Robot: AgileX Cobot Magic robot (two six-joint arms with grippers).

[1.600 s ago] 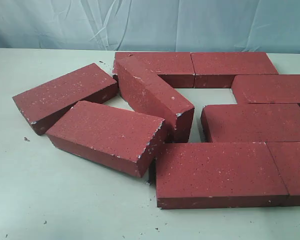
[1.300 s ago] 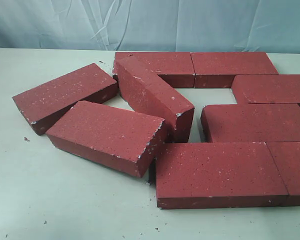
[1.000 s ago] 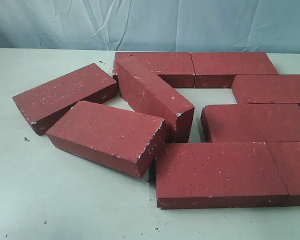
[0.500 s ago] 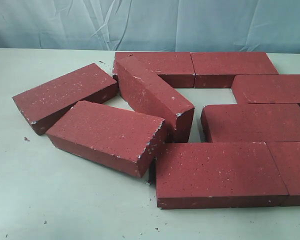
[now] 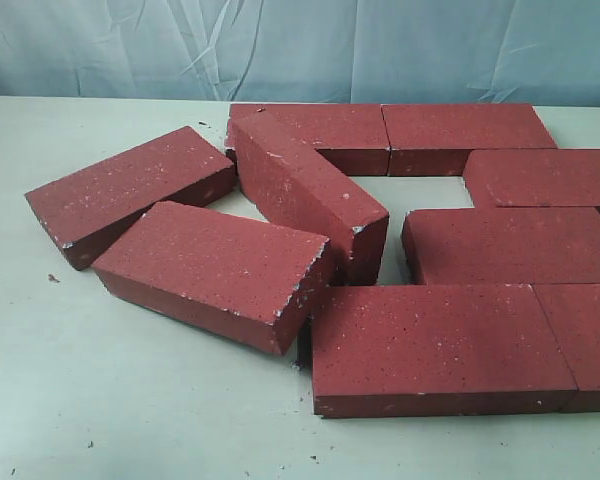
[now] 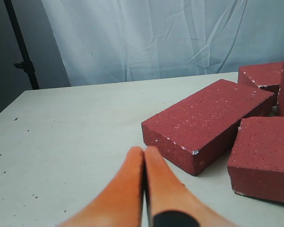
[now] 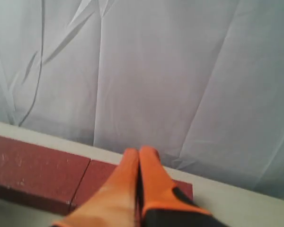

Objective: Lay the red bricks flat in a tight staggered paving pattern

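Nothing visible has changed; none of the red bricks (image 5: 215, 270) has moved.

Free table (image 5: 130, 400) left of red bricks (image 5: 220, 270)

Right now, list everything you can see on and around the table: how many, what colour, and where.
bricks in rows: six, dark red with white flecks, lying flat on the right of the table
loose bricks: three, same dark red, askew on the left; the middle one is tilted up
table: one, pale off-white, under everything
crumbs: several, dark, scattered on the bare tabletop
cloth: one, pale blue, hanging behind the table
stand: one, black, beyond the table's edge by the cloth
left end effector: one, orange, shut, over bare table near the loose bricks
right end effector: one, orange, shut, facing the cloth above flat bricks
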